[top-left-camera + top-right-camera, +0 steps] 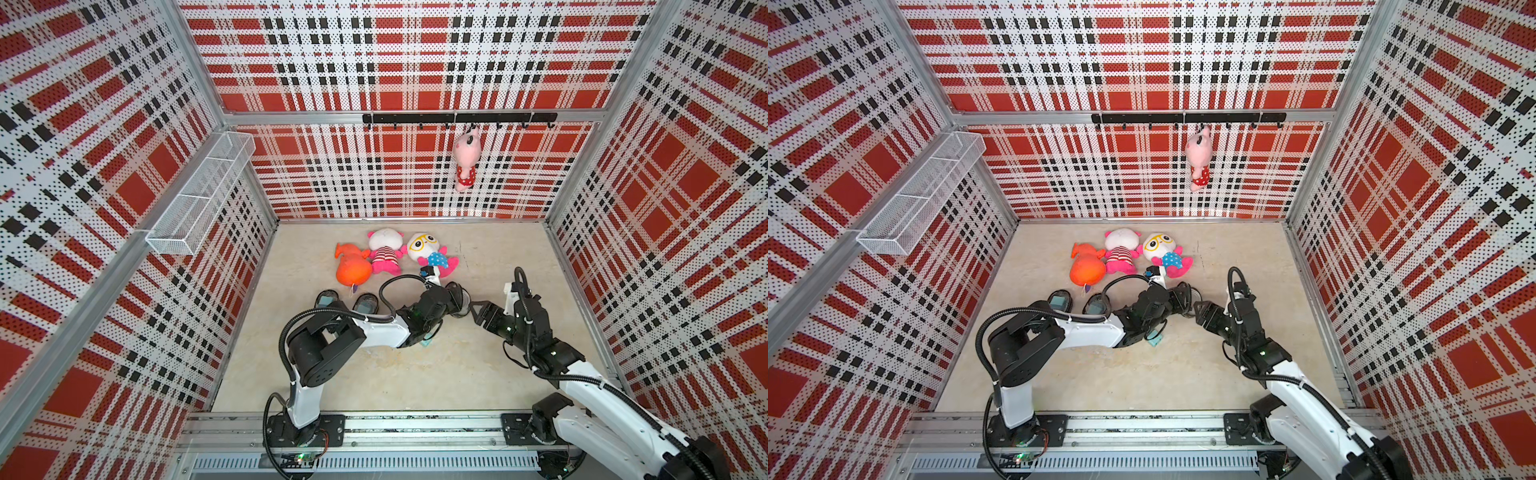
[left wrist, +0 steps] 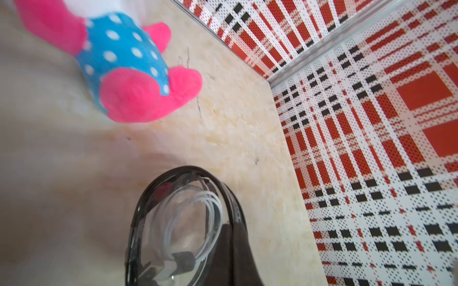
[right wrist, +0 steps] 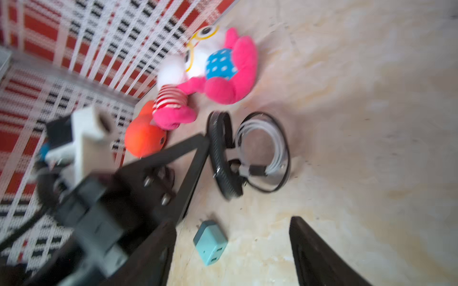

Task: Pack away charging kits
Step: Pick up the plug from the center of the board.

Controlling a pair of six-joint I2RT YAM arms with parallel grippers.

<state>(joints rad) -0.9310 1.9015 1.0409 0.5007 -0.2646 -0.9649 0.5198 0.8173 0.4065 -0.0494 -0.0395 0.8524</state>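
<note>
Teal adapter (image 3: 210, 244) out on the table (image 3: 359, 173), cable (image 3: 269, 148) already coiled in the open case (image 3: 282, 180).

White cable lies in the case's base just past the left gripper (image 1: 457, 297), whose fingers look clenched on the raised lid, propping it up. The adapter lies clear of the spread fingers (image 3: 317, 260) of the right gripper (image 1: 474, 311), touched by neither; that gripper is released and holds nothing. Two more cases (image 1: 328, 300) lie well to the left of the left fingers. They look closed, with something blue-grey under their windows, so I'd judge two kits packed and this third half done, with the adapter to go in and the lid to close. The left arm reaches low and forward. The right arm bends in from its side, its gripper pointed toward the open case, close to the left one.
</note>
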